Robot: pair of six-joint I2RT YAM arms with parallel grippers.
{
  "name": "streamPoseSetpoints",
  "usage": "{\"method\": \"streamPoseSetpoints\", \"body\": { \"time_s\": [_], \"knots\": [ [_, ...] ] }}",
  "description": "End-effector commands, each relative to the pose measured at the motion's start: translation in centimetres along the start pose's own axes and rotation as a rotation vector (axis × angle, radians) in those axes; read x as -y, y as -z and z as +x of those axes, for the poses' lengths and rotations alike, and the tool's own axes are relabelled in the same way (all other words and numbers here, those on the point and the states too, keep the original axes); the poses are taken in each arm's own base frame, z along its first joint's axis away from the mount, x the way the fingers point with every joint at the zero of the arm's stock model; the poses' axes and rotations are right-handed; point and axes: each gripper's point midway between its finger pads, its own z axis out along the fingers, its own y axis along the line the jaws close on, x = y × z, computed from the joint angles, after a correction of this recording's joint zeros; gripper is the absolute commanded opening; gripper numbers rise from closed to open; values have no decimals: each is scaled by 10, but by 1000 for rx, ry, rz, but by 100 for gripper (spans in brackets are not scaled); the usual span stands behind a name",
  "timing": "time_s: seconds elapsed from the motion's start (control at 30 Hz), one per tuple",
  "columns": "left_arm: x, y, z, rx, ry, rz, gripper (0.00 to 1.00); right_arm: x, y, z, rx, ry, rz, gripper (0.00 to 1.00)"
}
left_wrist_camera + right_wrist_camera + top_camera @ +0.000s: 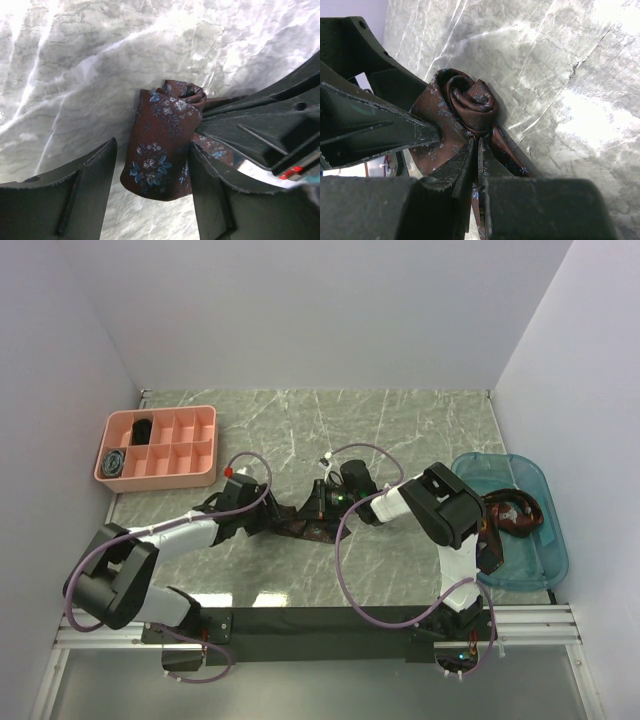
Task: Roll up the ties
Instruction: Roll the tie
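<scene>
Maroon tie (303, 527), blue flower print. One item, mid-bench between the two arms, partly rolled.

Coil (470, 100): a tight spiral at the tie's left end, resting on the grey marbled bench (400, 430). The unrolled strip runs right from it, lying flat.

Right pincer (476, 146): pressed together on the tie just beneath the coil, cloth nipped between the fingers.

Left pincer (150, 167): spread, astride the coil. One finger touches the coil's side, the other stands apart from it.

Also in view: pink tray (205, 445), far left, with a black roll (142, 430) and a grey roll (116, 462) in its compartments. Blue bin (545, 560), right, with loose ties (512, 515).

Hazards, as judged:
- The coil depends on one narrow nip, and if that slackens the spiral will likely spring open.
- If the left pincer closes on one edge only, the strip may skew and the roll may wind into a cone.
- A pull on the strip could drag cloth out of the nip.
- The two pincers sit very near each other, so a careless turn could knock them together.
</scene>
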Motion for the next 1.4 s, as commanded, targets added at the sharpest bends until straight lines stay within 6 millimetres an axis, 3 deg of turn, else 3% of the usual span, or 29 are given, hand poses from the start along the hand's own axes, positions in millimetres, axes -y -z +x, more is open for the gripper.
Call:
{"method": "streamPoseSetpoints", "body": {
  "time_s": [0.0,0.27,0.6,0.7,0.83,0.93,1.1,1.2,1.37],
  "knots": [
    [16,3,-5,6,34,123,63,26,1,26,-50,-21,90,11],
    [12,11,-8,18,83,206,62,27,1,27,-52,-22,94,11],
    [12,9,-3,-7,125,281,52,28,1,28,-54,-23,97,11],
    [10,9,-3,-4,137,289,43,29,1,28,-55,-23,96,10],
    [7,8,-3,4,128,275,7,28,0,28,-54,-22,100,11],
    [-1,8,-8,26,114,217,1,26,2,27,-52,-19,107,12],
    [-7,19,-26,110,93,143,1,8,13,10,-2,17,114,24],
    [-6,22,-29,130,90,137,1,-5,22,-6,46,60,136,26],
    [0,21,-23,116,80,156,1,-15,23,-11,53,77,124,24]
  ]
}}
